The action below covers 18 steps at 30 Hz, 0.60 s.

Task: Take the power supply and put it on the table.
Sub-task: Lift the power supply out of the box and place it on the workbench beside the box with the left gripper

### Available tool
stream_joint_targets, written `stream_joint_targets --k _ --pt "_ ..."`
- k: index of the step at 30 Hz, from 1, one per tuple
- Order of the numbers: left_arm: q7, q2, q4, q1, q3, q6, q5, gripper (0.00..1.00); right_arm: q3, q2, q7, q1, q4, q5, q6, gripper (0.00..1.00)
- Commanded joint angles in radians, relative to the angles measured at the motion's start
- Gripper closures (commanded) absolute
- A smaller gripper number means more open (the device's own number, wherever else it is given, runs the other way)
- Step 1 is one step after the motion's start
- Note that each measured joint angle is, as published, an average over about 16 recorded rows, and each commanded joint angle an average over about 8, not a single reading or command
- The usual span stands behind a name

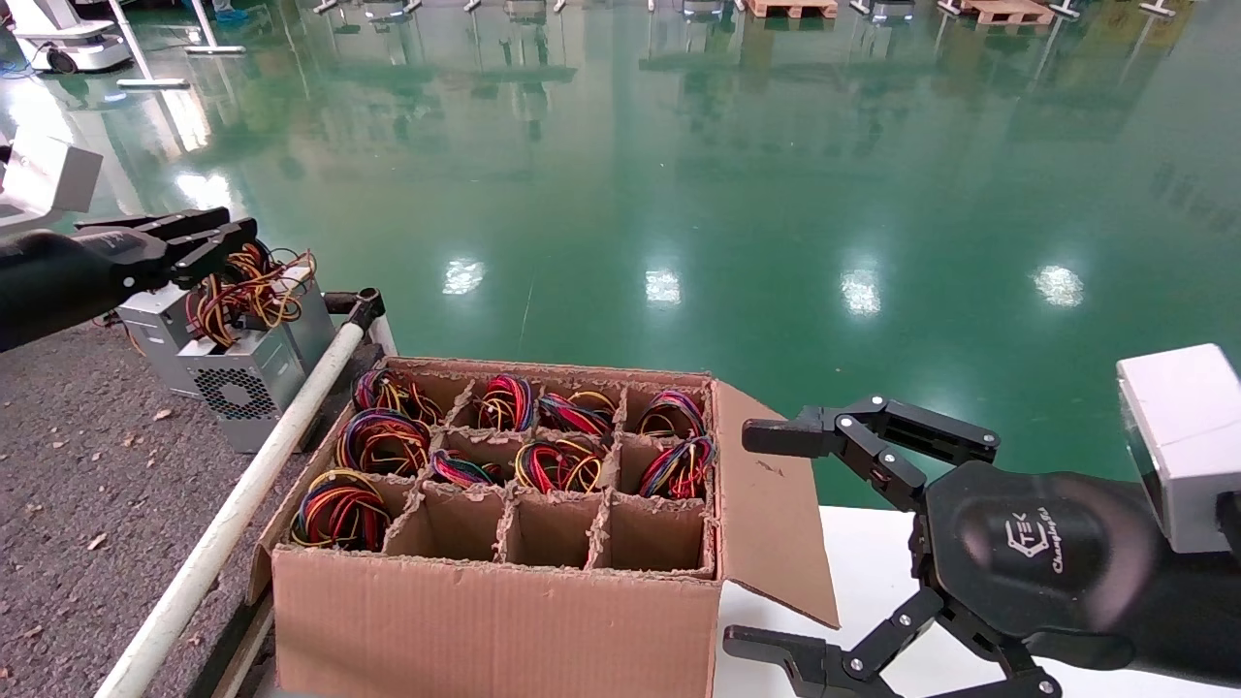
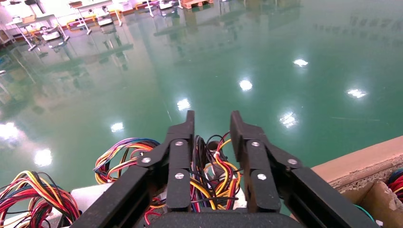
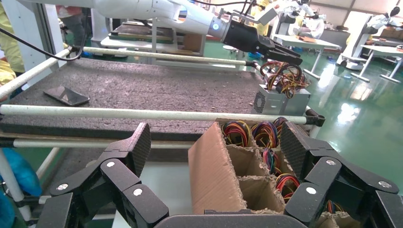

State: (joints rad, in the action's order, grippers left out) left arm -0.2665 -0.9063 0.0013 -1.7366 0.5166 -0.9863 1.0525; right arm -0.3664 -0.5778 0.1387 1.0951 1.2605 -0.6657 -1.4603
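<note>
The power supply (image 1: 247, 373), a silver-grey box with a round fan grille and a loose bundle of yellow, orange, red and black wires (image 2: 214, 171), rests on the far corner of the dark speckled table (image 1: 87, 465). My left gripper (image 1: 238, 233) hovers just over that bundle, its fingers (image 2: 183, 142) open a narrow way; the wires show through the gap behind them, not pinched. From the right wrist view the left gripper (image 3: 290, 56) sits above the power supply (image 3: 280, 99). My right gripper (image 1: 751, 538) is wide open and empty over the white surface beside the carton.
Another grey box (image 1: 155, 325) stands behind the power supply. A white tube rail (image 1: 252, 485) edges the table. A cardboard carton (image 1: 485, 611) with dividers holds several coiled wire bundles. A phone (image 3: 66, 95) lies on the table. Glossy green floor (image 1: 679, 174) lies beyond.
</note>
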Motion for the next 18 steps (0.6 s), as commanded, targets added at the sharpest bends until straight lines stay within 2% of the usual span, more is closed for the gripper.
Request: stream_joint_targets --k 1,18 --pt "0.0 0.0 0.0 0.0 0.0 0.0 0.001 0.0 0.0 0.0 0.0 0.0 0.0 0.0 0.0 0.0" --pt "0.005 0.016 -0.025 -0.036 -0.005 -0.03 -0.008 0.0 0.0 0.0 0.0 0.0 0.0 0.0 0.0 0.0"
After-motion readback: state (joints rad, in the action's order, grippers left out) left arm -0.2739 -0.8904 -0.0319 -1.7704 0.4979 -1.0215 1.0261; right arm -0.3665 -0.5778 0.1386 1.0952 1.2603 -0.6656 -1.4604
